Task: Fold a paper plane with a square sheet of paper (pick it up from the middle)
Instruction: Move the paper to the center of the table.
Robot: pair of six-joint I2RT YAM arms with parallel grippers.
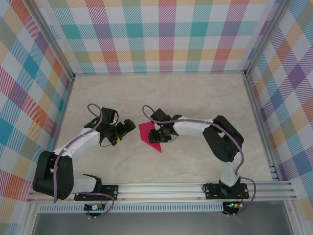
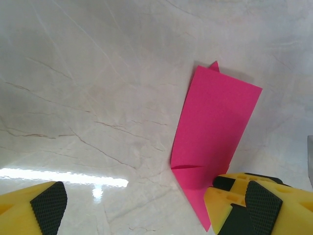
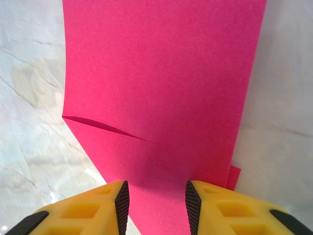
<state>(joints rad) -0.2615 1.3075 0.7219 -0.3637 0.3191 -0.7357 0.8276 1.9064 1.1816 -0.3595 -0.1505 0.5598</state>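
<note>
The folded pink sheet of paper (image 1: 148, 133) (image 3: 161, 83) is laid flat on the table (image 1: 205, 93). It's straddled by the right gripper (image 1: 157, 135) (image 3: 157, 193), fingers parted a little. At its 9 o'clock, the left gripper (image 1: 129, 126) (image 2: 151, 200) is spread wide open.

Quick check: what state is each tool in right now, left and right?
Left tool: open wide, holding nothing.
Right tool: partly open over the pink paper, not clamped on it.
</note>
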